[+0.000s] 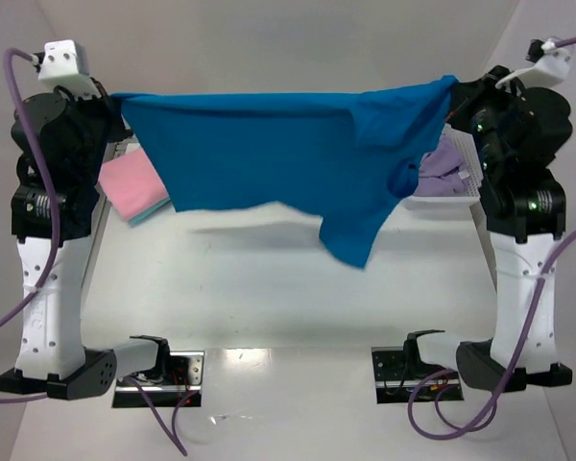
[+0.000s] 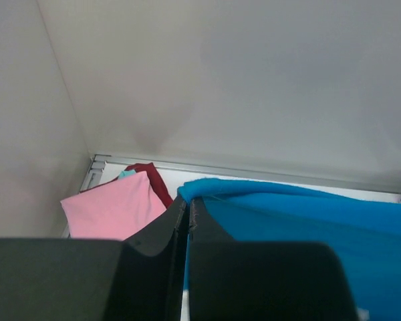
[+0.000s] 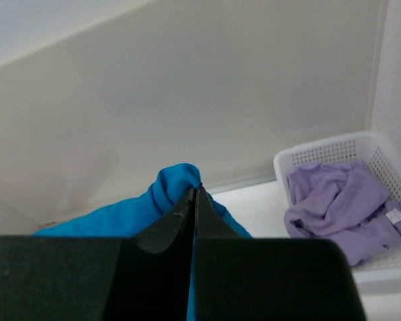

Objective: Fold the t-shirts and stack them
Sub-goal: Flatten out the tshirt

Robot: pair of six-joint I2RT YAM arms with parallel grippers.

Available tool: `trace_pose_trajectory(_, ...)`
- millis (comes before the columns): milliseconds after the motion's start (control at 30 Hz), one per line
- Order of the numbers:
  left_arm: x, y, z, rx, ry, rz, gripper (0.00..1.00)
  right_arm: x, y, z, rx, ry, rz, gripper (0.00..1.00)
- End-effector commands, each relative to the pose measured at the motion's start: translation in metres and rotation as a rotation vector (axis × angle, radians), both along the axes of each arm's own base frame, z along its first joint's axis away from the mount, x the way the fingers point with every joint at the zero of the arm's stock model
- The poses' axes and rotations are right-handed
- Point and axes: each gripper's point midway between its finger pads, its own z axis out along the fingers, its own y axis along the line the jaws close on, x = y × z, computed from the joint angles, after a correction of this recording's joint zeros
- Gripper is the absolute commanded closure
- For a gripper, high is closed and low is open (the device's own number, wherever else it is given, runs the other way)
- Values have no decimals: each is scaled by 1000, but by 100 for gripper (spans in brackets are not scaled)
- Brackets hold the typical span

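A bright blue t-shirt [image 1: 278, 149] hangs stretched in the air between both arms, one sleeve drooping low at the right [image 1: 350, 240]. My left gripper [image 1: 118, 99] is shut on its left top corner; in the left wrist view the blue cloth [image 2: 307, 214] bunches around the closed gripper tips [image 2: 188, 200]. My right gripper [image 1: 458, 88] is shut on the right top corner, where blue cloth [image 3: 174, 184] folds over the closed gripper tips [image 3: 194, 190]. A folded pink t-shirt [image 1: 130, 184] lies on the table at the back left, with a teal one [image 2: 154, 177] under it. A lavender t-shirt [image 3: 341, 200] lies crumpled in the basket.
A white mesh basket [image 3: 307, 157] stands at the back right against the wall. White walls close in the table on the left, back and right. Both arm bases and their purple cables [image 1: 432, 413] sit at the near edge.
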Motion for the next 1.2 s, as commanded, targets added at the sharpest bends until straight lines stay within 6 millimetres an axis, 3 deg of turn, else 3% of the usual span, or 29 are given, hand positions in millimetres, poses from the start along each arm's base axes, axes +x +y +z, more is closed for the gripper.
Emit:
trace_pose_trajectory(0,-33,9,30,3,-132,23,100,-48,-7,45,-10,-158,-13,100)
trace_pose_trajectory(100,-53,8,22,-6,-150,13,100,-61,-6,29,-2,-142,-1,100)
trace_pose_trajectory(200,-87,8,20,-18,-173,2,100,-92,-5,19,17,-140,13,100)
trace_pose_trajectory(300,-119,12,20,-21,-200,14,100,-115,-5,21,16,-146,24,100)
trace_pose_trajectory(333,-131,16,20,-23,-204,31,100,-121,-3,30,15,-171,36,100)
trace_pose_trajectory(367,-133,16,22,-23,-206,31,100,-125,-3,27,25,-164,38,100)
trace_pose_trajectory(467,-155,22,40,-22,-262,54,100,-142,0,48,45,-220,65,100)
trace_pose_trajectory(500,-156,22,47,-24,-276,55,100,-140,1,50,45,-220,65,100)
trace_pose_trajectory(600,-127,21,42,-10,-229,56,100,-125,3,50,42,-194,74,100)
trace_pose_trajectory(667,-101,14,30,-3,-182,28,100,-96,0,33,35,-136,44,100)
trace_pose_trajectory(700,-83,9,14,-10,-141,7,100,-79,-2,14,25,-83,29,100)
trace_pose_trajectory(733,-77,6,6,-20,-127,-3,100,-79,-2,18,26,-98,29,100)
trace_pose_trajectory(800,-57,-1,-28,-26,-44,-32,100,-43,5,-29,30,14,48,100)
trace_pose_trajectory(867,-45,-8,-54,-48,13,-62,100,-26,10,-56,47,69,67,100)
trace_pose_trajectory(900,-34,-14,-87,-66,79,-84,100,-12,14,-95,65,151,76,100)
trace_pose_trajectory(1000,-19,-17,-138,-85,181,-88,100,2,20,-144,89,232,95,100)
trace_pose_trajectory(1033,-16,-17,-152,-108,204,-75,100,8,21,-186,98,314,90,100)
trace_pose_trajectory(1067,-11,-17,-176,-107,239,-73,100,12,21,-198,98,319,90,100)
trace_pose_trajectory(1100,-7,-18,-186,-117,257,-70,100,14,24,-227,107,373,98,100)
trace_pose_trajectory(1167,2,-17,-204,-115,291,-59,100,20,27,-247,122,402,105,100)
